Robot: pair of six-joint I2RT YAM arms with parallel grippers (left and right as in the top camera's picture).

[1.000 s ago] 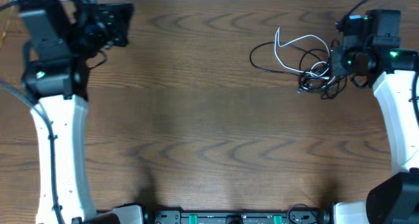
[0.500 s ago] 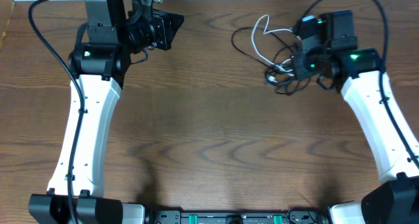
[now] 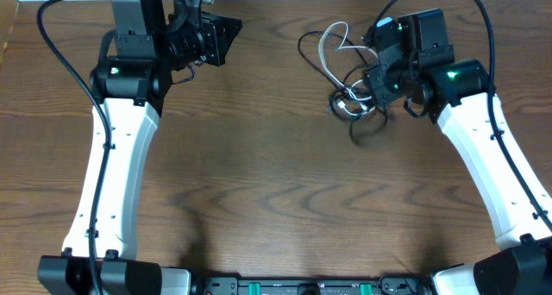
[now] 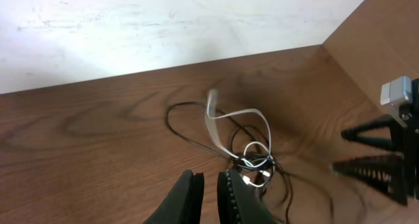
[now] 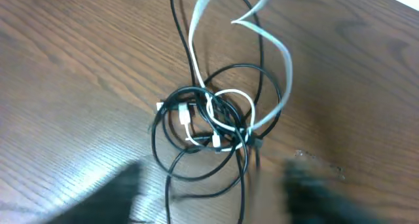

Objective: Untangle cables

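White arm links [image 3: 109, 183], black wrist housings [image 3: 135, 28], green LEDs [image 3: 450, 73].

Overhead looks straight down; both wrist views, nearer, share its cables [image 3: 347, 103]

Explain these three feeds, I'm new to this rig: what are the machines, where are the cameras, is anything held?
Two robot arms, the left arm and the right arm, work at a table. The wide picture looks straight down. The other two come from a camera on each wrist, looking past its own fingers. On the table lies one tangle of thin cables, black ones and a white one. The left gripper is shut on nothing. The right gripper is open beside the tangle and seems to hold nothing.
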